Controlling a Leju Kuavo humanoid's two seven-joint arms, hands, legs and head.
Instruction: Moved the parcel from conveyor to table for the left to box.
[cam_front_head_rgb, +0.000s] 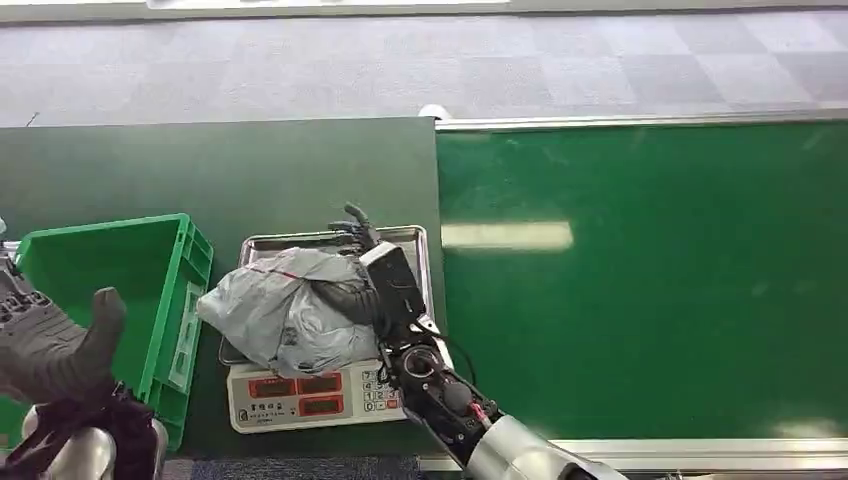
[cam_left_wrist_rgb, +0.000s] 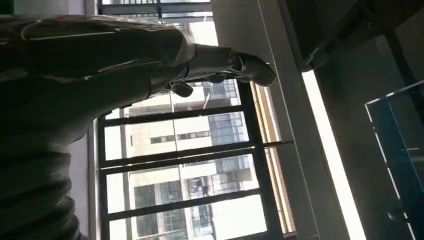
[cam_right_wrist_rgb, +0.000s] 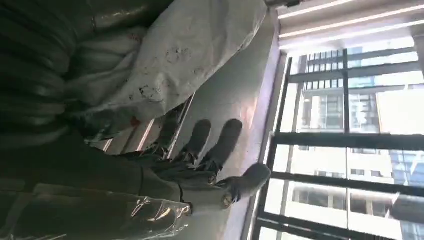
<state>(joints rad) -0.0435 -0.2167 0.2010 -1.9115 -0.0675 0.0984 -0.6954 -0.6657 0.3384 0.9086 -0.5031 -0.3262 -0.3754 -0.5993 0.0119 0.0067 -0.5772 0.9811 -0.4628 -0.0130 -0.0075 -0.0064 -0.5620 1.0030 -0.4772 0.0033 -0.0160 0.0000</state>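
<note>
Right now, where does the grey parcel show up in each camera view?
Head view: grey parcel lies on the scale's tray, beside the green box, right hand against it.
Left wrist view: not in it.
Right wrist view: parcel beside the hand.
Shared landmark: the right hand.

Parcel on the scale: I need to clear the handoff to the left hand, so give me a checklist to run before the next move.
1. Grey parcel rests on the scale's tray: ok.
2. Right hand off the parcel: not ok, it lies against the parcel's side.
3. Right hand's grip released: ok.
4. Left hand holds nothing, fingers apart: ok.
5. Green box beside the scale, open side up: ok.
6. Scale display readable: cannot tell.
</note>
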